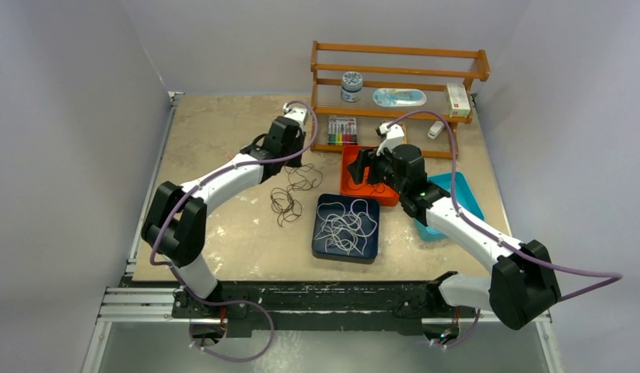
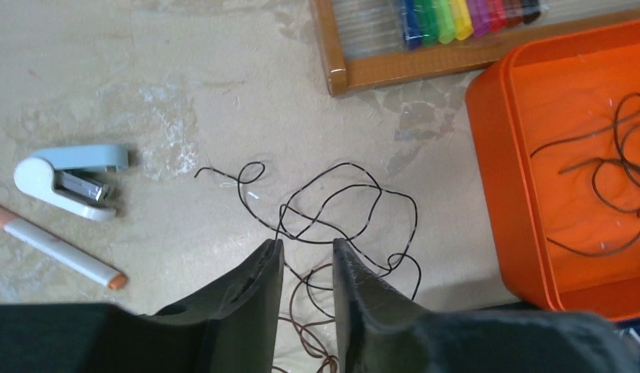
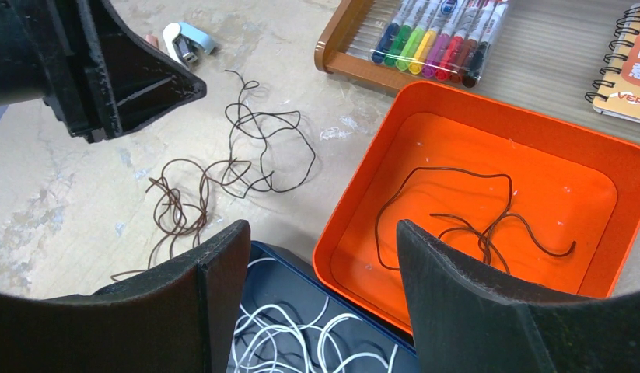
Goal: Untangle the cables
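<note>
A thin black cable (image 2: 355, 198) lies in loose loops on the table, touching a brown cable (image 2: 305, 330). Both show in the right wrist view, black (image 3: 289, 144) and brown (image 3: 173, 210). My left gripper (image 2: 305, 247) is well above them, its jaws a narrow gap apart with strands showing below, nothing gripped. A white cable (image 1: 346, 225) lies coiled in a dark blue tray (image 1: 317, 233). Another dark cable (image 3: 472, 210) lies in an orange tray (image 3: 355, 194). My right gripper (image 3: 324, 237) is wide open and empty above the border of the two trays.
A wooden shelf rack (image 1: 398, 74) stands at the back with a marker set (image 2: 456, 15), a tin and boxes. A stapler (image 2: 68, 175) and a pen (image 2: 60, 249) lie left of the cables. A teal tray (image 1: 460, 194) sits at the right. A spiral notebook (image 3: 627, 54) lies near the orange tray.
</note>
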Robot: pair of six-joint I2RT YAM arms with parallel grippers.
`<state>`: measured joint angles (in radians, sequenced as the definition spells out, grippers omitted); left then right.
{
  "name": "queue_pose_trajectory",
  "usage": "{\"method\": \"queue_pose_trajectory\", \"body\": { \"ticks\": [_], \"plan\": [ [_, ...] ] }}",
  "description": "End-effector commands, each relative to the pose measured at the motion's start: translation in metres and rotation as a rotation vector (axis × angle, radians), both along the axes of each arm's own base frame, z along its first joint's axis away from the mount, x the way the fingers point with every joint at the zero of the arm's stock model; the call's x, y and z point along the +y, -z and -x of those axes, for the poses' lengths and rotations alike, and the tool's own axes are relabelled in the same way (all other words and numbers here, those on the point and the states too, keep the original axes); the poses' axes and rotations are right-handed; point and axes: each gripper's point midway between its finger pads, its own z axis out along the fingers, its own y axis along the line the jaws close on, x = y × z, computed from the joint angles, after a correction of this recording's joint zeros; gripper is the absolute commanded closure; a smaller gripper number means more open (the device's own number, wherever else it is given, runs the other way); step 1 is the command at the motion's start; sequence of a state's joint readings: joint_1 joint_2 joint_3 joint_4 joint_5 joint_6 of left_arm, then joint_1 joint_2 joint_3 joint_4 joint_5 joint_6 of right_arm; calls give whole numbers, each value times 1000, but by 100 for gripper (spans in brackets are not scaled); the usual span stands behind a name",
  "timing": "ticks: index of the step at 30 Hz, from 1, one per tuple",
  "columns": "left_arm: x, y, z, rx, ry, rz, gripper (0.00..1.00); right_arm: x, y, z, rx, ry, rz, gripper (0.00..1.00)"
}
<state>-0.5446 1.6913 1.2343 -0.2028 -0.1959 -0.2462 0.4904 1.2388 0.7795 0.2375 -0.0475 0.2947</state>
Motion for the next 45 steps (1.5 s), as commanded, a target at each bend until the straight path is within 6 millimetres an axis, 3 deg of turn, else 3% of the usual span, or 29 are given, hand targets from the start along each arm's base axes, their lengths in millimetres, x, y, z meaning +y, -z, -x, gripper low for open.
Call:
{"method": "queue_pose_trajectory", "body": {
  "ticks": [1,7,14,21,30,45],
  "plan": [
    [9,-1,-15,14,-103,-6,65,5,-24,-6,-57,-12,-33,28],
    [8,-1,-15,28,-281,161,53,2,-23,-5,-57,-1,-26,28],
    [-4,1,-4,112,-556,550,51,4,-20,-5,-48,-1,-44,28],
    [3,-1,-3,83,-695,738,50,2,-21,-3,-50,2,-38,28],
    [-9,28,-9,153,-709,796,48,0,-20,-3,-51,10,-35,28],
    [0,52,-17,173,-763,775,49,-2,-17,-4,-50,19,-25,28]
  ]
}}
